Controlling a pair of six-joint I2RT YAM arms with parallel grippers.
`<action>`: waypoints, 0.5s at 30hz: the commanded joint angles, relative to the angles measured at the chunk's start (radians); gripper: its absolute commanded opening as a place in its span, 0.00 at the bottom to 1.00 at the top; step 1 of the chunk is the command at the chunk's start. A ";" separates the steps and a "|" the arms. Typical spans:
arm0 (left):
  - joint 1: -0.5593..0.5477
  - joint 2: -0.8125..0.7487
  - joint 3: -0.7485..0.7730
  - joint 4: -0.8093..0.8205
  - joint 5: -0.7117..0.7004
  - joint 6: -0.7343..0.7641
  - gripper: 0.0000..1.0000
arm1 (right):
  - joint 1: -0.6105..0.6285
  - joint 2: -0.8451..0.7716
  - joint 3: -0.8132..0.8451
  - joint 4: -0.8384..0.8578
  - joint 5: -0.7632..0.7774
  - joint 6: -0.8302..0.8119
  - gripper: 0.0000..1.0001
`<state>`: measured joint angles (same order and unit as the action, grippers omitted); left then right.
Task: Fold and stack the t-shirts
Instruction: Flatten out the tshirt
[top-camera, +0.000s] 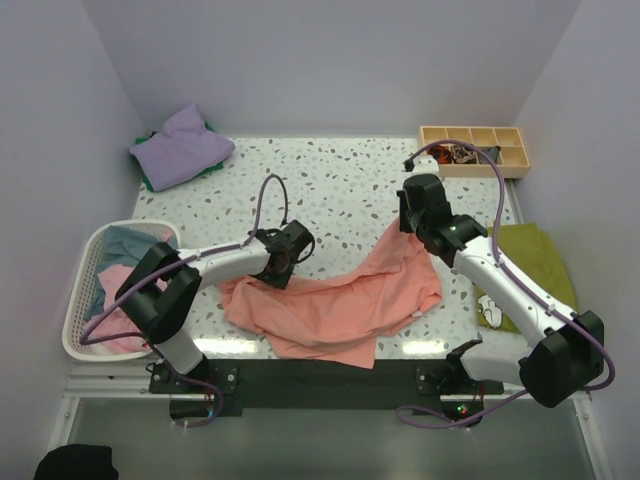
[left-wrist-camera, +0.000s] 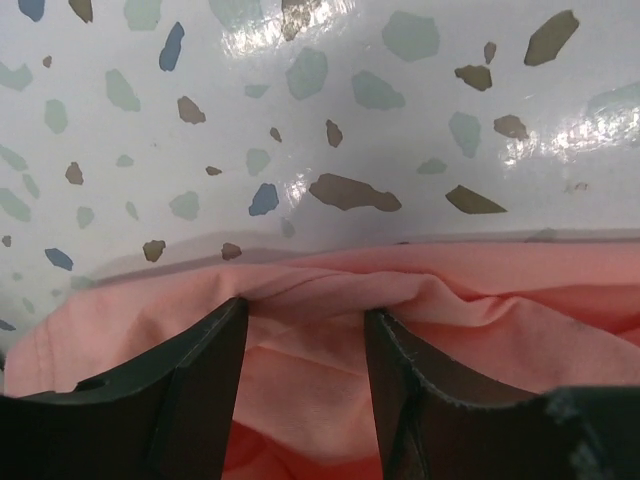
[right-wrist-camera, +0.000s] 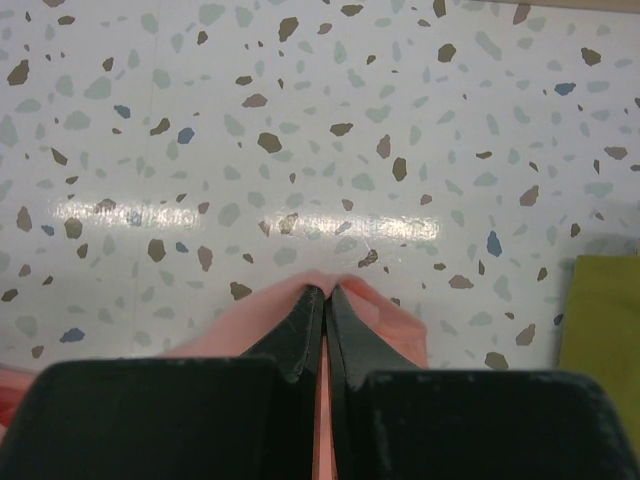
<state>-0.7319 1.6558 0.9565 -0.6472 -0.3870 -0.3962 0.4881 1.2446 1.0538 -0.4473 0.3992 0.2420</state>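
Observation:
The large salmon-pink t-shirt (top-camera: 340, 300) lies crumpled on the speckled table (top-camera: 340, 185), stretched between my two grippers. My left gripper (top-camera: 283, 262) is at the shirt's left upper edge. In the left wrist view the left gripper (left-wrist-camera: 305, 310) is open, its fingers (left-wrist-camera: 200, 390) apart with a fold of the salmon shirt (left-wrist-camera: 480, 300) between them. My right gripper (top-camera: 410, 225) holds the shirt's far right corner. In the right wrist view the right gripper (right-wrist-camera: 325, 292) is shut on a pinch of the salmon fabric (right-wrist-camera: 395, 315).
A lavender shirt (top-camera: 180, 148) lies on a green one at the back left. A white basket (top-camera: 85, 260) at the left holds light blue and pink shirts. An olive-green shirt (top-camera: 530, 255) lies at the right, also in the right wrist view (right-wrist-camera: 600, 320). A wooden compartment tray (top-camera: 475, 150) stands back right.

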 joint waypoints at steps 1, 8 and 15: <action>-0.015 0.038 0.036 -0.028 -0.093 0.004 0.51 | -0.011 -0.011 -0.003 0.039 0.001 -0.013 0.00; -0.017 -0.026 0.056 -0.002 -0.162 -0.027 0.00 | -0.016 -0.027 -0.003 0.032 0.009 -0.021 0.00; -0.015 -0.214 0.106 -0.015 -0.200 -0.029 0.00 | -0.017 -0.140 0.054 -0.048 0.041 -0.041 0.00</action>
<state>-0.7475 1.5848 0.9833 -0.6643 -0.5190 -0.4091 0.4763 1.2037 1.0538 -0.4667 0.4026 0.2230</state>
